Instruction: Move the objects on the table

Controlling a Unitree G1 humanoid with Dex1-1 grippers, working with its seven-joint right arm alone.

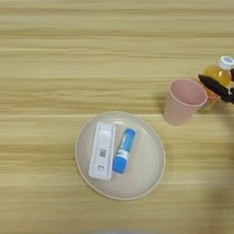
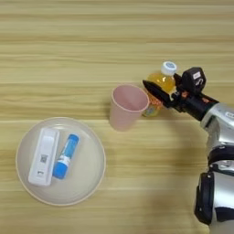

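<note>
— Starting from the left, what is lying on the table?

— A round beige plate is sitting at the lower left of the light wood surface. Inside it, a white rectangular device is lying on the left part, and a small blue tube is lying just beside it on the right. The tube is showing a darker blue cap end toward the near side and a lighter blue label along its body, and it is tilting a little to the right at its far end.

— And going further to the right?

— A pink plastic cup is standing upright on the bare wood, apart from the plate, with its open mouth looking wider than its base. Just behind it on the right, a small orange juice bottle is standing upright. It is showing a white cap, orange liquid and a coloured label low on its body. The bottle is looking very close to the cup, but whether they are touching I cannot tell.

— What is the arm doing?

— The silver forearm is coming in from the right edge. The right gripper has its two black fingers part open around the bottle: one finger is crossing the front of the bottle, the other is sitting behind it.
</note>
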